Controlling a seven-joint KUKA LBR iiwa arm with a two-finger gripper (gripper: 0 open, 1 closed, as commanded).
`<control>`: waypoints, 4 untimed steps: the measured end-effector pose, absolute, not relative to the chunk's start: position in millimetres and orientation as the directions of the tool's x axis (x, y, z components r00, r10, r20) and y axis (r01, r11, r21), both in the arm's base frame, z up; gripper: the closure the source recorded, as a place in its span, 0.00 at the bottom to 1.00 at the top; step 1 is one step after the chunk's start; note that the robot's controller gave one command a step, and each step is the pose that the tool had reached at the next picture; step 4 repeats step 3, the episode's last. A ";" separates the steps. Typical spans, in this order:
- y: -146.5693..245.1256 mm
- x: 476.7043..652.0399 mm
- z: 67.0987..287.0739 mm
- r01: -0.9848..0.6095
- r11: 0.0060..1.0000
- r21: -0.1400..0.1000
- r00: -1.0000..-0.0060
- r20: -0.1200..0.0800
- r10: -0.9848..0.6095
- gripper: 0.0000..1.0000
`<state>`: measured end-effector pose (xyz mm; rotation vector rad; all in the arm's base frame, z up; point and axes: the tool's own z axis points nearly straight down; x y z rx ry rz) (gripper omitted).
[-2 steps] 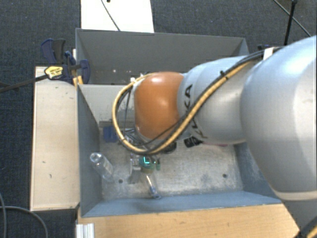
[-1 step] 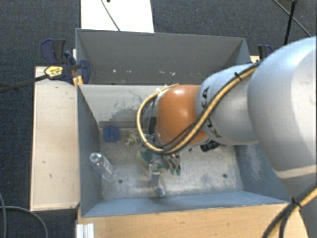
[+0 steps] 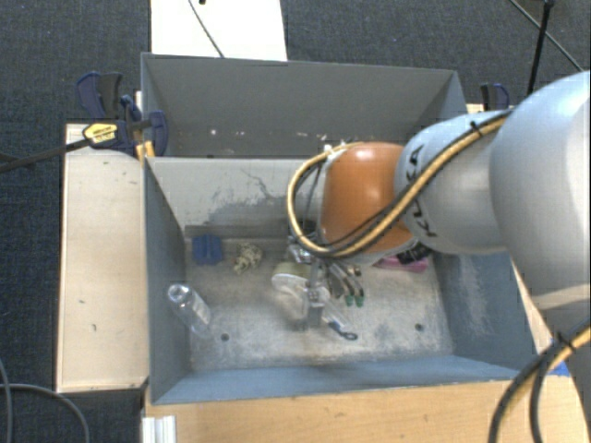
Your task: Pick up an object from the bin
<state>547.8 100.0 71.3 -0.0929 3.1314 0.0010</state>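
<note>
Gripper [image 3: 314, 310] sits low at the centre of the bin [image 3: 175, 210], just over one pale, glossy, rounded plastic piece [image 3: 288, 284]; whether it is clenched or released cannot be told. To the left lie one blue block [image 3: 205, 249], one knobbly tan lump [image 3: 245, 259] and one clear bottle [image 3: 188, 307]. One pink scrap [image 3: 413, 262] shows under the arm.

Grey bin [image 3: 231, 201], scuffed pale. Blue block [image 3: 206, 249] at nine o'clock, clear bottle [image 3: 188, 306] at eight, pink scrap [image 3: 413, 260] at three. Orange wrist cover [image 3: 363, 192] above centre.
</note>
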 end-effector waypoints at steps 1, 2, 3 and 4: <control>102.9 545.7 70.8 -0.057 0.998 0.002 -0.998 -0.005 -0.057 1.00; 100.9 549.6 195.2 -0.127 0.992 0.000 -0.992 -0.011 -0.127 1.00; 69.8 555.0 285.9 -0.460 0.888 -0.002 -0.888 -0.007 -0.460 1.00; 69.8 555.0 285.9 -0.460 0.888 -0.002 -0.888 -0.007 -0.460 1.00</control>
